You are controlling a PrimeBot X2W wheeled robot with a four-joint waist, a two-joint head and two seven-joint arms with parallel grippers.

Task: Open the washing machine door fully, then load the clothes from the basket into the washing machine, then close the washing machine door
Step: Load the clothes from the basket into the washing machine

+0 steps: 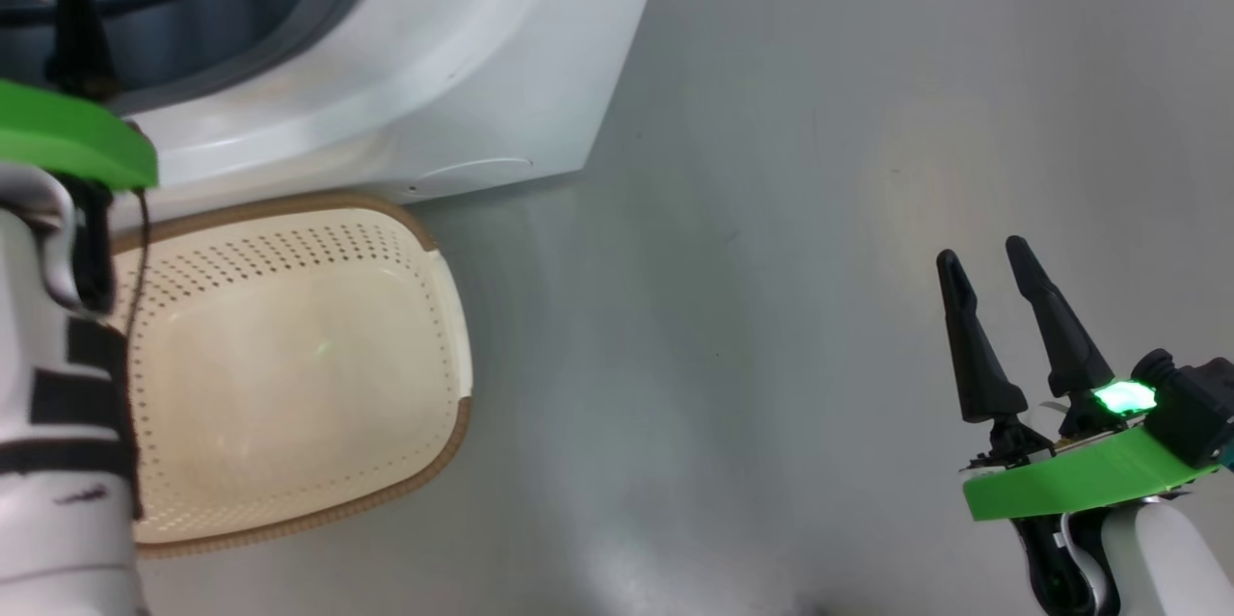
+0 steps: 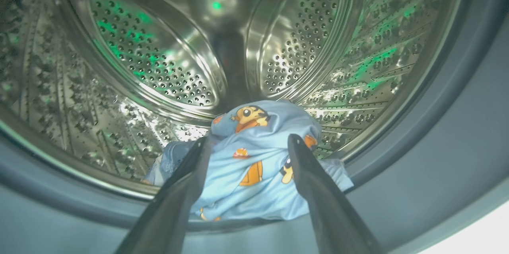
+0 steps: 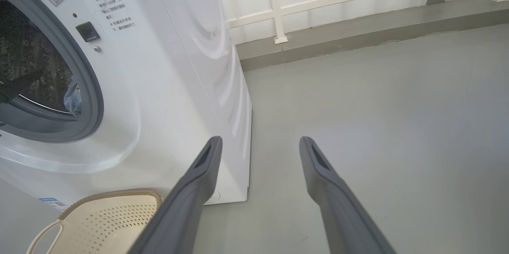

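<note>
The white washing machine (image 1: 463, 47) stands at the top left, its drum mouth uncovered; the washing machine door is out of view. Light-blue clothes (image 2: 254, 166) with orange figures lie at the front of the steel drum (image 2: 159, 67), just behind the grey gasket (image 2: 457, 134). My left gripper (image 2: 246, 140) reaches into the mouth, open, its fingers standing either side of the heap and gripping nothing. The cream basket (image 1: 289, 375) sits on the floor before the machine, its inside bare. My right gripper (image 1: 993, 259) hovers open and empty over the floor at the lower right.
Grey floor (image 1: 819, 211) stretches right of the machine. In the right wrist view a white railing (image 3: 278, 11) and a low kerb run along the far wall. My left forearm (image 1: 58, 423) hangs over the basket's left side.
</note>
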